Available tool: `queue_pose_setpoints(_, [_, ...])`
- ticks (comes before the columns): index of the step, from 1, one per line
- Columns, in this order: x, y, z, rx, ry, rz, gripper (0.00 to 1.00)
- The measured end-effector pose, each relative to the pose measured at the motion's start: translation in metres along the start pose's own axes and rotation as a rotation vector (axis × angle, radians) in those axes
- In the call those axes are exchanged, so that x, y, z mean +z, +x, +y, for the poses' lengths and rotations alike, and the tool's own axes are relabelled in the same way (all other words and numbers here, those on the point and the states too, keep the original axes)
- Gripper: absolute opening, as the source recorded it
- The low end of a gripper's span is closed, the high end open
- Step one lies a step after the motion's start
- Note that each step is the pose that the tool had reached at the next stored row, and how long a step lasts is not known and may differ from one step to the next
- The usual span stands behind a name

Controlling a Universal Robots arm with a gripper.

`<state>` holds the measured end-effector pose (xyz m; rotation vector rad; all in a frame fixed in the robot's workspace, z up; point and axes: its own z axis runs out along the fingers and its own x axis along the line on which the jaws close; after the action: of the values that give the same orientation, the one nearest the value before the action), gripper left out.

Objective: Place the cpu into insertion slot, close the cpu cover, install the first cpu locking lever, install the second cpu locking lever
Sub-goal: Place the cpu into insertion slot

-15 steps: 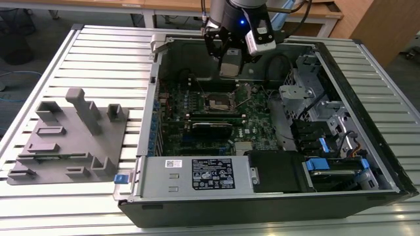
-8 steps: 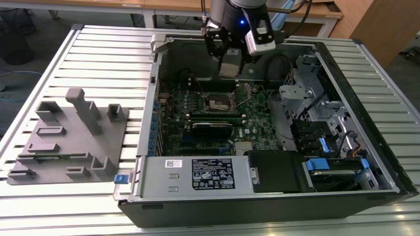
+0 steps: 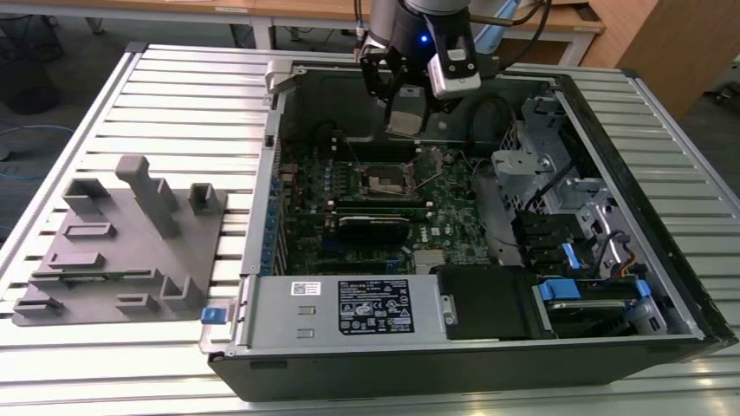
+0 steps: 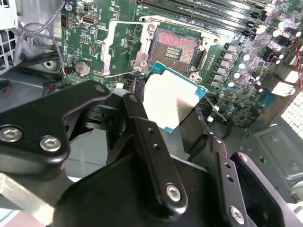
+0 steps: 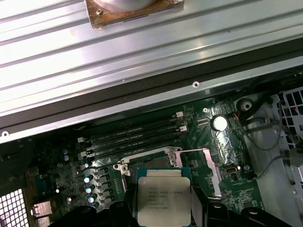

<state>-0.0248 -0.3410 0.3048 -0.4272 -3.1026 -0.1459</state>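
My gripper (image 3: 407, 111) hangs over the back of the open computer case, shut on the cpu (image 3: 405, 123) by two opposite edges. In both wrist views the cpu (image 4: 171, 100) (image 5: 163, 202) is a silver-topped square with a green rim, held flat between the black fingers (image 4: 137, 111). It hovers above and just beside the insertion slot (image 4: 176, 48) (image 3: 386, 180), whose dark pin field lies bare. The cpu cover (image 4: 117, 47) (image 5: 204, 166) is swung open to one side of the slot.
Long black memory sticks (image 5: 135, 135) run beside the slot. The case's metal walls (image 3: 275, 104) and a drive cage (image 3: 555, 173) ring the green board. A grey fixture block (image 3: 121, 238) lies on the slatted table at the exterior view's left.
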Motion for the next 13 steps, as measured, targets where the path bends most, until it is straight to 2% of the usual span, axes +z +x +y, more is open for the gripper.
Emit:
queue_pose_setpoints(6, [0.0,0.0,0.0,0.004,0.0,-0.0004,0.54])
queue_pose_setpoints(11, [0.0002,0.0,-0.0001,0.056,-0.0009,-0.0051,0.54])
queue_pose_setpoints(13, [0.0003,0.0,0.0,0.06,-0.0011,-0.0055,0.54])
